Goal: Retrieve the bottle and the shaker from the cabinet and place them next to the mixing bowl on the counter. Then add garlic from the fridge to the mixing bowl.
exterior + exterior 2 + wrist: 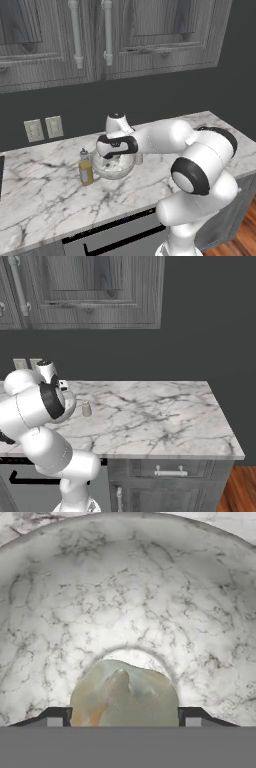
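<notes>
I am holding the gripper (pixel 124 718) just over the bowl (pixel 125 169), and the hand view is looking straight down into it. The garlic (pixel 125 694) is sitting between the two finger tips, over the bottom of the bowl. I cannot tell whether the fingers are pressing on it or standing a little apart from it. On the counter (pixel 45 195) the bottle (pixel 86 168) is standing just beside the bowl on one side, and the shaker (pixel 86 408) is standing near it on the other side. I think the last step is going on now: I am planning to open the fingers fully first, then lift straight up, so that I am not knocking the rim
</notes>
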